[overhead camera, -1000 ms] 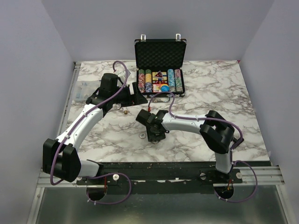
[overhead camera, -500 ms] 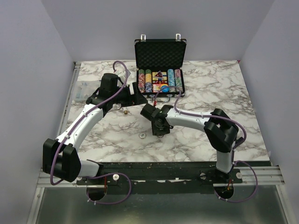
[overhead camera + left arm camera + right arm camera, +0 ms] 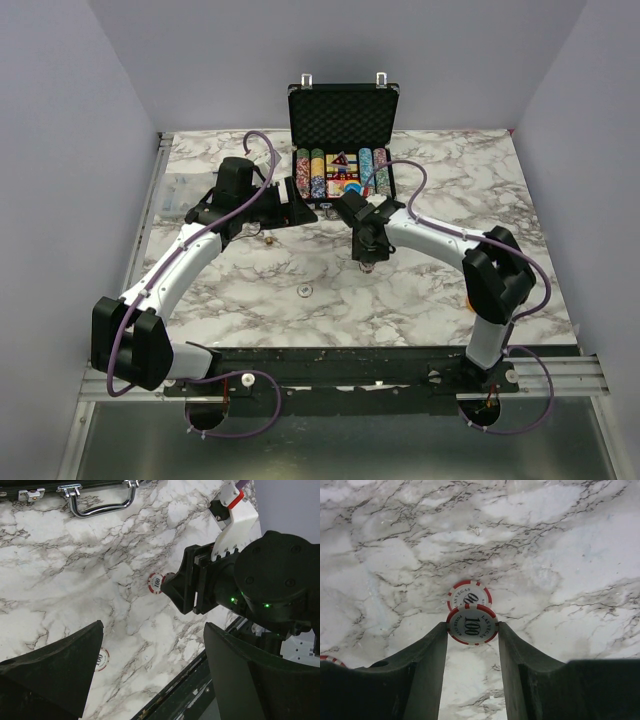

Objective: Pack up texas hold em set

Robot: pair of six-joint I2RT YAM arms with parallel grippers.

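At the wrist view's centre, the right gripper (image 3: 472, 628) pinches a red-and-white round plastic "100" chip (image 3: 156, 582); the left gripper (image 3: 152, 626) has its fingers spread wide.

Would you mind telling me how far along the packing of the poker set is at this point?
Mostly done: the chip rows already sit in the open briefcase. In hand: the right gripper pinches a red-and-white 100 chip; the left gripper is open and empty. Left: that chip, another loose chip on the table, then shutting the briefcase.
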